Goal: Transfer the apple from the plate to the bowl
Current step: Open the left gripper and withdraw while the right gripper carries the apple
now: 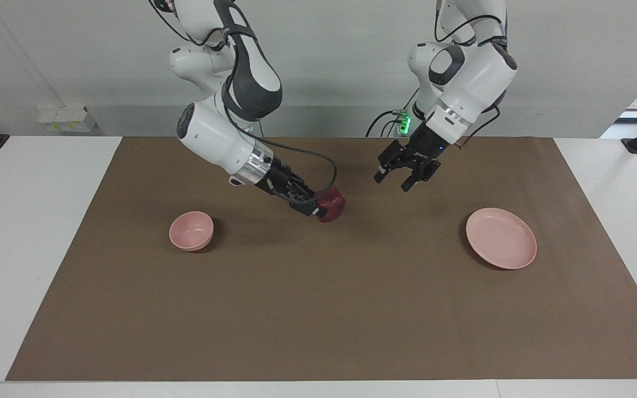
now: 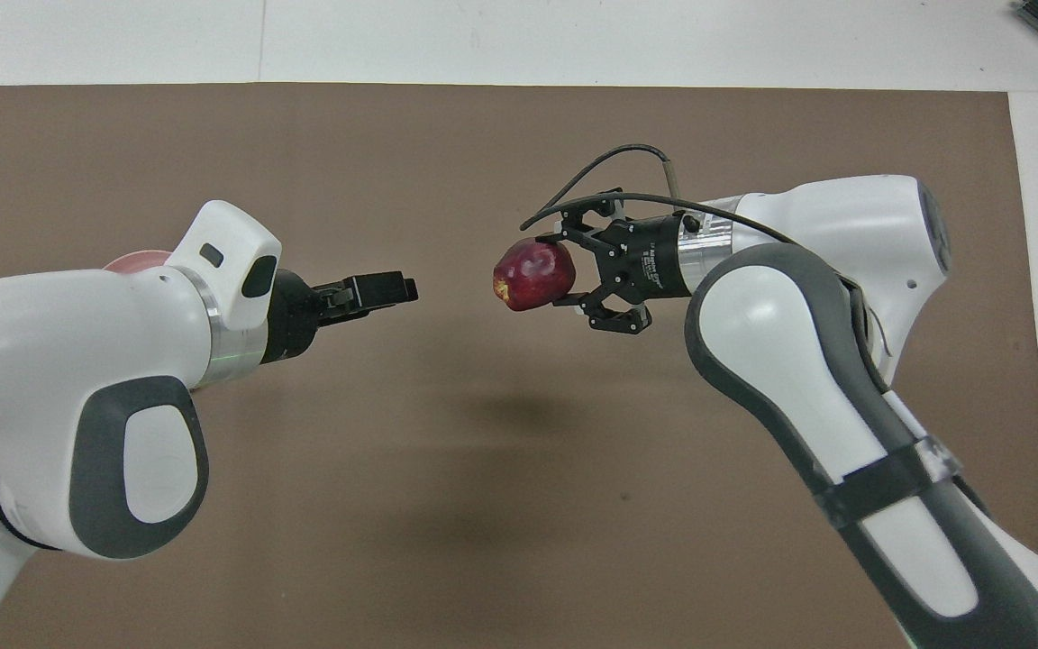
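Note:
The dark red apple hangs in the air over the middle of the brown mat, and my right gripper is shut on it. It also shows in the overhead view, in the right gripper. My left gripper is open and empty, up in the air between the apple and the plate, apart from the apple; it shows in the overhead view too. The small pink bowl sits empty toward the right arm's end. The wide pink plate sits empty toward the left arm's end; overhead only its edge shows.
The brown mat covers most of the white table. In the overhead view the right arm hides the bowl and the left arm hides most of the plate.

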Controlling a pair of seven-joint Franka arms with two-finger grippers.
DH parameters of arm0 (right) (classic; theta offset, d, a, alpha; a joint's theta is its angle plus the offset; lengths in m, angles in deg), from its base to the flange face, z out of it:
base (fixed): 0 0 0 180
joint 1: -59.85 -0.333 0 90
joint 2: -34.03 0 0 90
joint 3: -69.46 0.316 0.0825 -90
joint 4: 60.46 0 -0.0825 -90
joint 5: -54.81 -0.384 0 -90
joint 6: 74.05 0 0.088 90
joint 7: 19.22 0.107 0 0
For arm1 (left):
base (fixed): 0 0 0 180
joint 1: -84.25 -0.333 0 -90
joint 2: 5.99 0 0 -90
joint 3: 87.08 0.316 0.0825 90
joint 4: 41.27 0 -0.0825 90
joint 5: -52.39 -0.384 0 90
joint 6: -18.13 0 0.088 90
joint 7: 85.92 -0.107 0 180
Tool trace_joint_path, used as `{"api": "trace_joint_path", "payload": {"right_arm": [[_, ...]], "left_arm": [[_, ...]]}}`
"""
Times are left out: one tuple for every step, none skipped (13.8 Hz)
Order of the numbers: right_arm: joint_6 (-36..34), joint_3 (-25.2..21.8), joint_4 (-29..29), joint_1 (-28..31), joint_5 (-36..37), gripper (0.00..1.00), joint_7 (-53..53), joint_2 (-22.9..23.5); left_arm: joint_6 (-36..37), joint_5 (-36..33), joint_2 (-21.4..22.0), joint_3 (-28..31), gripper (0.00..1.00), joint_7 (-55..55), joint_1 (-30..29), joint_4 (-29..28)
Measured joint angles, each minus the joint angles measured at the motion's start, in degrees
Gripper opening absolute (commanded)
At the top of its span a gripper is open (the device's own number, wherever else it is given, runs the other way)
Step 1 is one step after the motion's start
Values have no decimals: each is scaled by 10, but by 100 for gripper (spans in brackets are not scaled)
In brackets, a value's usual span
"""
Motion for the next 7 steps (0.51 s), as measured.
{"api": "trace_joint_path", "payload": {"right_arm": [[0,-1,0,8,37,0,-19,0],[0,-1,0,16,88,0,-34,0],[0,-1,0,22,151,0,-48,0],[-4,-1,-1,28,208,0,-65,0],[-15,-1,-1,31,261,0,-84,-1],[-30,-2,-1,35,306,0,-106,-1],[-48,-2,-1,42,347,0,-131,-3]], "left_arm": [[10,-58,0,0,100,0,0,0],[22,-119,0,0,100,1,0,1],[41,-179,0,1,100,1,0,5],[59,-228,-1,2,100,1,0,12],[71,-279,-2,3,100,0,-2,21],[76,-321,-5,4,100,0,-7,29],[80,-357,-9,5,100,-1,-12,37]]}}
